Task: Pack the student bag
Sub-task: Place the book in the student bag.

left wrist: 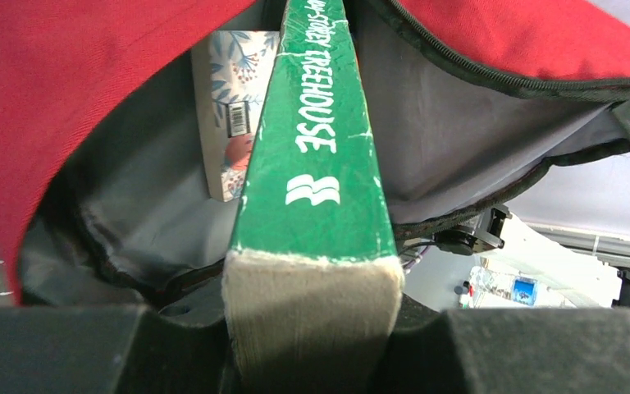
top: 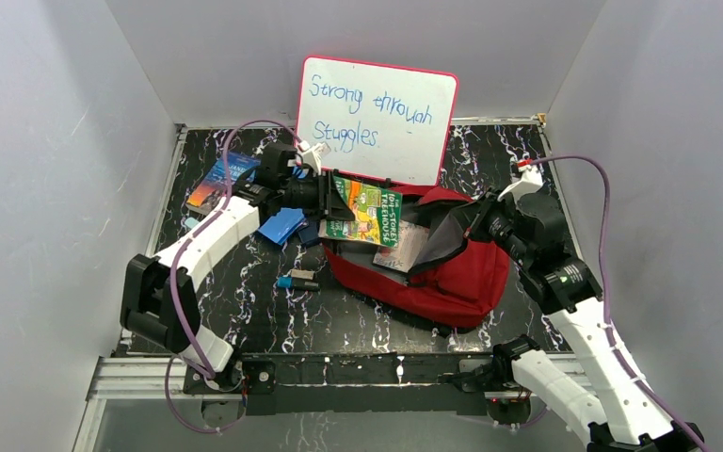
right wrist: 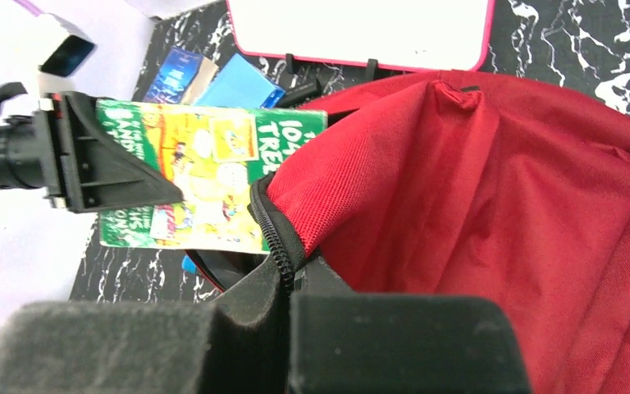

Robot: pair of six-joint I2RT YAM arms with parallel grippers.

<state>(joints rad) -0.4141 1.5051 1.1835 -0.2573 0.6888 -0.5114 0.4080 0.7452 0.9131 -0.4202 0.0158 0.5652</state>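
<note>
Lying on the table (top: 273, 320), the bag (top: 452, 282) sits between the two arms with its mouth turned toward the left end effector (top: 344, 202). The right end effector (right wrist: 287, 328) is closed on the bag's zipper rim and holds the flap raised. The left end effector clamps a green book (left wrist: 312, 164) by its near end, front cover up, with the far end inside the mouth. Ahead of it and right of the book, a floral notebook (left wrist: 230, 115) lies against the grey lining. Lining shows open on both sides of the book, with the flap close above. A blue case (top: 281, 226) lies just beside the left wrist. A whiteboard (top: 377, 118) stands beyond both end effectors, touching the bag's far side.
</note>
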